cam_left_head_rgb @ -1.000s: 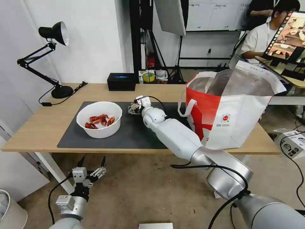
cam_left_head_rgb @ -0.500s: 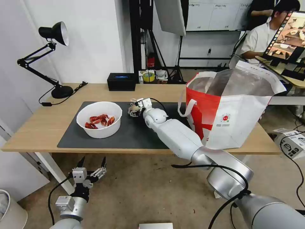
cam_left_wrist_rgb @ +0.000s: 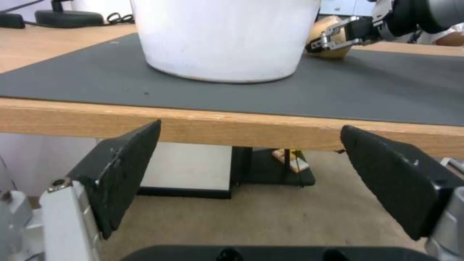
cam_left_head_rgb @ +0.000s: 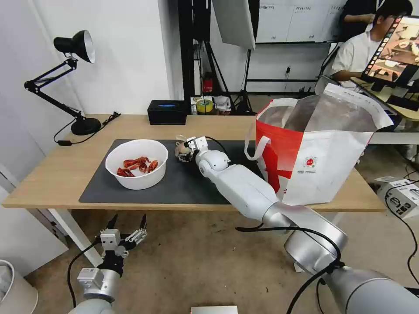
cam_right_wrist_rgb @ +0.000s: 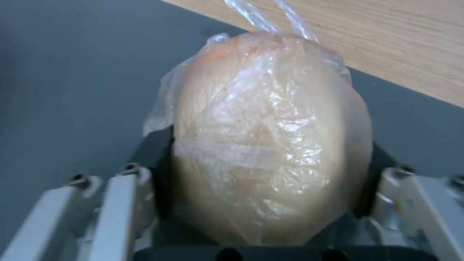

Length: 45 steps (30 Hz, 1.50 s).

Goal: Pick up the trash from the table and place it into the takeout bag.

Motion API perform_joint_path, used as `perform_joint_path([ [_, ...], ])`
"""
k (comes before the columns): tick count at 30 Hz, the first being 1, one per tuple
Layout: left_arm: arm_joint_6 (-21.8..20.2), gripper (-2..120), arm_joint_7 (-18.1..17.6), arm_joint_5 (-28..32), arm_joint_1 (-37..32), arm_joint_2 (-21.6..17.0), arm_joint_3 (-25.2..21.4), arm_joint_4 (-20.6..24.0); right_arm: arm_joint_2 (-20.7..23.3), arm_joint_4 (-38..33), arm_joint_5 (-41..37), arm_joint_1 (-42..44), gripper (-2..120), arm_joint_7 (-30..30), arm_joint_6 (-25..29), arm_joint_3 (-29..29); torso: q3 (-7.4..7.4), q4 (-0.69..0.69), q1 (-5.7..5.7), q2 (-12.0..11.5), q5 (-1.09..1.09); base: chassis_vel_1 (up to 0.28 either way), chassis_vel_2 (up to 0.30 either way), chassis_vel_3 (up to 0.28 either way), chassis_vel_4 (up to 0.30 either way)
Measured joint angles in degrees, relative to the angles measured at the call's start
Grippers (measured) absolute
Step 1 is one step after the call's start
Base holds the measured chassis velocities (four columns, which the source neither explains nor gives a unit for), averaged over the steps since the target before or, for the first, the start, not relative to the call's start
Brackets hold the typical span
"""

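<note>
Change: since one second before, the right hand (cam_left_head_rgb: pixel 184 152) had closed around the bagged bun (cam_left_head_rgb: pixel 181 149), which still lay on the mat; the bowl (cam_left_head_rgb: pixel 136 163) and the takeout bag (cam_left_head_rgb: pixel 312 150) had not moved.
Right hand: it was grasping the bagged bun (cam_right_wrist_rgb: pixel 270 137), one finger on each side of it.
Left hand (cam_left_head_rgb: pixel 127 225): released, fingers wide apart, parked below the front edge of the worktop (cam_left_head_rgb: pixel 52 176).
Risk: the plastic wrap looked creased, with loose ends, so I judge the bun could slip out during the carry; the bag's rim stood high and could catch the arm.
Position: the bun sat between the fingers, near the mat's far edge, at about 3 o'clock of the bowl; the takeout bag stood at 3 o'clock of the hand, well apart.
</note>
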<state>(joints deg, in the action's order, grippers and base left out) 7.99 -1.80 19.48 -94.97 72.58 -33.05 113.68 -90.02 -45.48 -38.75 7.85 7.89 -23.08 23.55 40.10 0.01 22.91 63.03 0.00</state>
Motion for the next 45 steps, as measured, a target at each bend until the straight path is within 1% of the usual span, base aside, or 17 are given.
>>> perform_joint_path([
  [5, 0.01, 100, 0.00, 0.00, -0.38, -0.18, -0.05, 0.20, 0.08, -1.27, 0.00, 0.47, 40, 0.56, 0.08, 0.00, 0.00, -0.01, 0.00, 0.00, 0.00, 0.000, 0.000, 0.000, 0.000],
  [7, 0.01, 100, 0.00, 0.00, -0.53, -0.20, -0.09, 0.29, 0.16, -1.93, 0.00, 0.67, 36, 0.86, 0.11, -0.09, 0.01, -0.01, 0.00, 0.00, 0.00, 0.000, 0.000, 0.000, 0.000],
  [10, 0.02, 100, -0.02, 0.00, -0.96, -0.27, -0.16, 0.68, 1.79, -7.28, 0.04, 1.80, 22, 2.15, 0.30, -0.21, 0.00, 0.00, 0.00, 0.00, 0.00, 0.000, 0.000, 0.000, 0.000],
  [12, 0.02, 100, -0.02, -0.01, -1.01, -0.29, -0.16, 0.78, 2.44, -8.96, 0.05, 2.13, 18, 2.44, 0.32, -0.16, 0.00, 0.00, 0.01, 0.00, 0.00, 0.000, 0.000, 0.000, 0.000],
  [16, 0.02, 100, -0.03, -0.07, -1.24, -0.29, -0.05, 1.12, 7.54, -19.21, 0.04, 4.49, 8, 5.21, 0.58, -0.06, 0.00, -0.01, 0.01, 0.00, 0.00, 0.000, 0.000, 0.000, 0.000],
  [18, 0.02, 100, -0.11, -0.24, -1.48, -0.13, 0.18, 1.25, 11.91, -26.87, -0.11, 6.38, 7, 7.01, 1.35, -0.38, 0.00, -0.01, 0.01, -0.01, 0.01, 0.000, 0.000, 0.000, 0.000],
  [19, 0.02, 100, -0.11, -0.24, -1.48, -0.13, 0.18, 1.25, 11.91, -26.87, -0.11, 6.38, 7, 7.01, 1.35, -0.38, 0.00, -0.01, 0.01, -0.01, 0.01, 0.000, 0.000, 0.000, 0.000],
  [23, 0.03, 100, -0.09, -0.96, -1.92, 0.26, 0.74, 1.47, 21.77, -44.42, -2.15, 11.03, 7, 9.23, 2.23, -2.96, 0.00, -0.01, 0.01, -0.01, 0.02, 0.000, 0.000, 0.000, 0.000],
  [24, 0.03, 100, -0.09, -0.96, -1.92, 0.26, 0.74, 1.47, 21.77, -44.42, -2.15, 11.03, 7, 9.23, 2.23, -2.96, 0.00, -0.01, 0.01, -0.01, 0.02, 0.000, 0.000, 0.000, 0.000],
  [26, 0.02, 100, -0.12, -1.19, -2.05, 0.41, 0.96, 1.72, 26.38, -52.31, -3.56, 13.44, 7, 9.55, 2.65, -5.23, 0.00, -0.01, 0.01, -0.01, 0.03, 0.000, 0.000, 0.000, 0.000],
  [27, 0.02, 100, -0.12, -1.19, -2.05, 0.41, 0.96, 1.72, 26.38, -52.31, -3.56, 13.44, 7, 9.55, 2.65, -5.23, 0.00, -0.01, 0.01, -0.01, 0.03, 0.000, 0.000, 0.000, 0.000],
  [31, -0.10, 100, -0.20, -1.47, -2.29, 0.42, 1.09, 2.22, 35.30, -64.64, -7.16, 17.87, 7, 9.97, 3.82, -10.94, 0.00, -0.02, 0.00, -0.01, 0.02, 0.000, 0.000, 0.000, 0.000],
  [32, -0.10, 100, -0.20, -1.47, -2.29, 0.42, 1.09, 2.22, 35.30, -64.64, -7.16, 17.87, 7, 9.97, 3.82, -10.94, 0.00, -0.02, 0.00, -0.01, 0.02, 0.000, 0.000, 0.000, 0.000],
  [35, -0.41, 100, -0.41, -1.64, -2.51, 0.93, 1.48, 2.92, 40.87, -71.72, -8.76, 22.11, 7, 10.60, 4.68, -17.16, 0.00, -0.01, 0.00, -0.01, 0.02, 0.000, 0.000, 0.000, 0.000],
  [36, -0.41, 100, -0.41, -1.64, -2.51, 0.93, 1.48, 2.92, 40.87, -71.72, -8.76, 22.11, 7, 10.60, 4.68, -17.16, 0.00, -0.01, 0.00, -0.01, 0.02, 0.000, 0.000, 0.000, 0.000],
  [39, -0.90, 100, -1.05, -2.15, -2.54, 1.27, 2.16, 3.46, 44.08, -75.84, -10.64, 25.42, 7, 11.51, 5.12, -23.03, -0.01, -0.02, 0.00, -0.01, 0.02, 0.000, 0.000, 0.000, 0.000],
  [45, -1.28, 100, -1.55, -2.49, -2.39, 1.36, 2.88, 3.88, 46.83, -76.76, -11.90, 28.13, 7, 14.36, 6.36, -28.95, 0.00, -0.01, 0.00, -0.01, 0.01, 0.000, 0.000, 0.000, 0.000],
])
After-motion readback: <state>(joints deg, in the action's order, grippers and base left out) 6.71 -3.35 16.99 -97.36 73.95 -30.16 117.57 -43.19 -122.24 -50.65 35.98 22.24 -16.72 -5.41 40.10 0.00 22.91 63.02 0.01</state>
